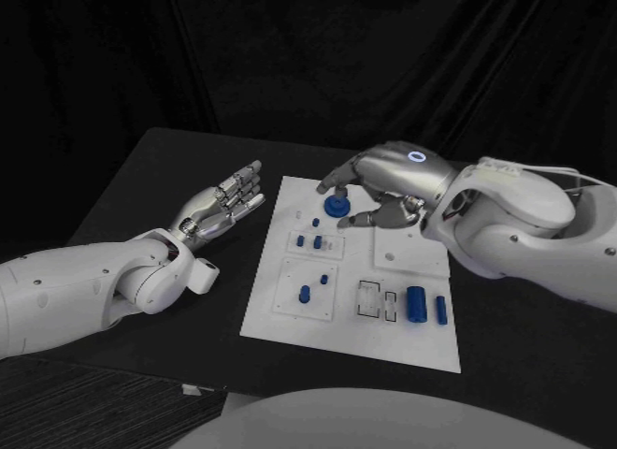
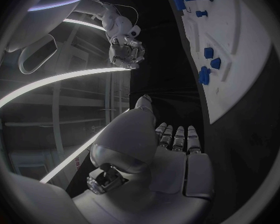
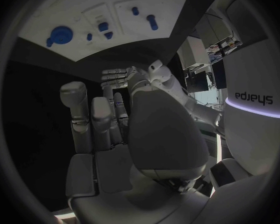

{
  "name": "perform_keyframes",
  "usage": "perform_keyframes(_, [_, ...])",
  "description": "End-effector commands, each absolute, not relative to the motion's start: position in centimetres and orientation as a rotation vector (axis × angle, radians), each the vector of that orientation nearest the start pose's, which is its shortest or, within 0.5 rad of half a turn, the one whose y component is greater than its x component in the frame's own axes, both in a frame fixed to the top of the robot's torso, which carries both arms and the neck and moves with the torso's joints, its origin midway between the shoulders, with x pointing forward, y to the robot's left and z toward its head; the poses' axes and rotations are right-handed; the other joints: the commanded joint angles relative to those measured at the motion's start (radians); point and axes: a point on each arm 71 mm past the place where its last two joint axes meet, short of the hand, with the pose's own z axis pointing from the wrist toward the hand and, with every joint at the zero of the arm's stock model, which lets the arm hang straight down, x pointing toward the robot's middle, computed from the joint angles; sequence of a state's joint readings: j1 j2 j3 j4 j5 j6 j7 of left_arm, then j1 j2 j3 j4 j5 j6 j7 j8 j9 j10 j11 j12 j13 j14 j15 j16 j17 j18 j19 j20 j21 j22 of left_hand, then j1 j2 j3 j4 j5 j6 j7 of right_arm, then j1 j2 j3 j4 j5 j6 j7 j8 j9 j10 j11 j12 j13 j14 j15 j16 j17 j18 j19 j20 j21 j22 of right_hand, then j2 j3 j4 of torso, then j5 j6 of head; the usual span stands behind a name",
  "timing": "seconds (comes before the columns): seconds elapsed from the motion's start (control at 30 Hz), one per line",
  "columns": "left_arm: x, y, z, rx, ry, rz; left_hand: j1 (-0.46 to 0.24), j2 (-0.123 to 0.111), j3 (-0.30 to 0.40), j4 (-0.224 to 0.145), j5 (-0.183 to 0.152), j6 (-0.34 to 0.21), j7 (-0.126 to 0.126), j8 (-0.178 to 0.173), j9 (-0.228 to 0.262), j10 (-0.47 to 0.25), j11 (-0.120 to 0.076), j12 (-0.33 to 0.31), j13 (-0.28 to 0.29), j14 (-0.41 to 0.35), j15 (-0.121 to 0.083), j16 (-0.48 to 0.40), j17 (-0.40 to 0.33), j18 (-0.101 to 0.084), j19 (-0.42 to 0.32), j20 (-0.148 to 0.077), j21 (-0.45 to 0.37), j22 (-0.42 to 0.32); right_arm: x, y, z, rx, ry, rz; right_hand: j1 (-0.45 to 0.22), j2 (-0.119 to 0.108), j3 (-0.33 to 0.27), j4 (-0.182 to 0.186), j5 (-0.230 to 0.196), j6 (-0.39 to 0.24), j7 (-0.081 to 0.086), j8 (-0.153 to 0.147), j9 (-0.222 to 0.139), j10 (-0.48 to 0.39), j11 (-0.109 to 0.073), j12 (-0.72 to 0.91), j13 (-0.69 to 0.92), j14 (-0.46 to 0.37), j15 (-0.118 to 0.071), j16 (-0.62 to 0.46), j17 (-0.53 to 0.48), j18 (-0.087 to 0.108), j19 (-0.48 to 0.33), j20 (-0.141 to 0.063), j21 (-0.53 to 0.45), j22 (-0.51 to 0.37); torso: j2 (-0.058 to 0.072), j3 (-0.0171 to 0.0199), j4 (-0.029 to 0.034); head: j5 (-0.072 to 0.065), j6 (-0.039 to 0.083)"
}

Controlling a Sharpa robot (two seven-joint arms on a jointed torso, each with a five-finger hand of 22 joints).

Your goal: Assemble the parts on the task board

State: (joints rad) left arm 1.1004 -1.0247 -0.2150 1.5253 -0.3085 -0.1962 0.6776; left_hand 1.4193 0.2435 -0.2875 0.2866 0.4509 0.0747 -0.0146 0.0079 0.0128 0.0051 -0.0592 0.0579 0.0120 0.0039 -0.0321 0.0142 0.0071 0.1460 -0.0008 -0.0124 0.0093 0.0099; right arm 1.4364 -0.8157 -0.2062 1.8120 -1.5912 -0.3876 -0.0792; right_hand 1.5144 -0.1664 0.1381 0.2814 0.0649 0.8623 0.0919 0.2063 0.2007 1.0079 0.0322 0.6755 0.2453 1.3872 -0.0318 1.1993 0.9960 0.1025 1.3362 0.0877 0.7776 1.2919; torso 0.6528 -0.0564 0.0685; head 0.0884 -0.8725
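Fingers (image 3: 93, 122) of the right hand (image 1: 383, 187) are curled and a little apart, holding nothing. The hand hovers over the far end of the task board (image 1: 390, 346), with its fingertips curving down on either side of a round blue part (image 1: 337, 207). In the right wrist view that part (image 3: 59, 36) lies flat on the white plate, apart from the fingers. The left hand (image 1: 225, 208) hovers palm up just beside the board's left edge – its fingers (image 2: 177, 137) are straight, side by side and empty. Small blue pegs (image 1: 308, 241) stand in a raised block near the middle of the board, two more pieces (image 1: 313, 287) sit in the block nearer the robot, and a long blue cylinder (image 1: 415, 302) lies toward the near right corner.
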Motion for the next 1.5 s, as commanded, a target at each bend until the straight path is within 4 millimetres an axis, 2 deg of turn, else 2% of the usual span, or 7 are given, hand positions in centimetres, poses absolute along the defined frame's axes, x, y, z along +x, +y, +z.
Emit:
perform_keyframes(0.03, [42.3,28.8,-25.5,-0.754,1.486,-1.523,0.021,0.006,0.066,-0.003,0.016,0.003,0.000,0.006,0.001,-0.005,0.007,0.003,0.000,-0.004,-0.005,-0.014,-0.007,-0.052,0.001,0.000,-0.009,-0.010,43.7,-12.9,-11.2,-0.378,1.525,0.756,-0.064,0.027,-0.008,0.006,-0.010,0.059,0.003,0.035,0.014,0.074,-0.018,0.130,0.086,-0.041,-0.011,-0.076,-0.083,0.052,-0.041,-0.021,-0.119,0.063,0.000,-0.0001,0.0031,-0.001,0.000])
perform_keyframes(0.27, [42.1,29.1,-25.5,-0.759,1.487,-1.517,0.023,0.005,0.067,-0.003,0.018,0.004,-0.001,0.006,0.001,-0.005,0.007,0.005,0.000,-0.004,-0.005,-0.014,-0.007,-0.051,0.001,0.001,-0.009,-0.010,44.9,-16.7,-14.5,-0.353,1.894,0.397,-0.456,0.082,-0.147,0.008,-0.008,0.180,-0.020,0.061,0.029,0.397,-0.035,0.712,0.943,0.177,-0.029,0.359,0.554,-0.014,0.091,-0.038,0.278,0.165,-0.003,-0.0012,-0.0004,-0.005,0.000])
perform_keyframes(0.37, [42.0,29.2,-25.5,-0.760,1.487,-1.515,0.024,0.006,0.068,-0.003,0.019,0.005,-0.001,0.006,0.002,-0.005,0.006,0.005,0.000,-0.004,-0.004,-0.014,-0.007,-0.051,0.001,0.003,-0.009,-0.010,44.8,-17.8,-16.0,-0.344,1.993,0.282,-0.570,0.178,-0.190,0.008,-0.020,0.251,-0.039,0.056,0.035,0.544,-0.052,0.879,1.287,0.184,-0.042,0.372,0.575,-0.025,0.113,-0.054,0.364,0.178,-0.003,-0.0015,-0.0013,-0.009,0.000])
perform_keyframes(0.47, [42.0,29.2,-25.5,-0.762,1.489,-1.516,0.024,0.006,0.068,-0.003,0.019,0.005,-0.001,0.006,0.002,-0.005,0.006,0.005,0.000,-0.004,-0.004,-0.014,-0.007,-0.051,0.001,0.003,-0.009,-0.010,44.6,-18.5,-17.1,-0.337,2.055,0.201,-0.638,0.228,-0.229,0.012,0.109,0.312,-0.054,0.064,0.060,0.563,-0.065,0.895,1.326,0.184,-0.052,0.372,0.575,-0.035,0.131,-0.060,0.439,0.192,-0.003,-0.0012,-0.0017,-0.019,0.000])
perform_keyframes(0.7, [41.8,29.0,-26.0,-0.769,1.498,-1.521,0.030,0.007,0.072,-0.003,0.021,0.006,0.001,0.006,0.002,-0.004,0.009,0.005,0.000,-0.004,-0.003,-0.014,-0.007,-0.046,0.001,0.009,-0.009,-0.010,44.3,-19.2,-18.3,-0.325,2.154,0.127,-0.664,0.247,-0.283,0.011,0.200,0.423,-0.100,0.149,0.204,0.563,-0.102,0.895,1.326,0.184,-0.082,0.372,0.575,-0.042,0.139,-0.087,0.502,0.201,0.001,-0.0011,-0.0026,-0.033,0.000])
perform_keyframes(1.0, [41.7,28.8,-26.4,-0.775,1.507,-1.525,0.033,0.008,0.075,-0.004,0.021,0.006,0.004,0.006,0.002,-0.004,0.011,0.005,0.000,-0.004,-0.002,-0.014,-0.007,-0.045,0.001,0.011,-0.009,-0.010,43.9,-19.6,-19.5,-0.353,2.231,0.077,-0.661,0.260,-0.308,0.009,0.183,0.476,-0.131,0.225,0.345,0.563,-0.124,0.895,1.326,0.184,-0.099,0.372,0.575,-0.045,0.142,-0.100,0.526,0.204,0.000,-0.0012,-0.0005,-0.054,0.000])
perform_keyframes(1.5, [41.6,28.7,-26.6,-0.779,1.513,-1.524,0.043,0.009,0.083,-0.004,0.024,0.015,0.020,0.008,0.003,-0.004,0.024,0.008,0.001,-0.004,0.007,-0.014,-0.007,-0.043,0.001,0.021,-0.009,-0.010,42.9,-19.7,-21.7,-0.406,2.328,0.038,-0.621,0.258,-0.321,0.009,0.163,0.416,-0.108,0.125,0.321,0.563,-0.108,0.895,1.326,0.184,-0.090,0.372,0.575,-0.039,0.127,-0.098,0.495,0.194,-0.001,-0.0012,-0.0005,-0.064,0.000])
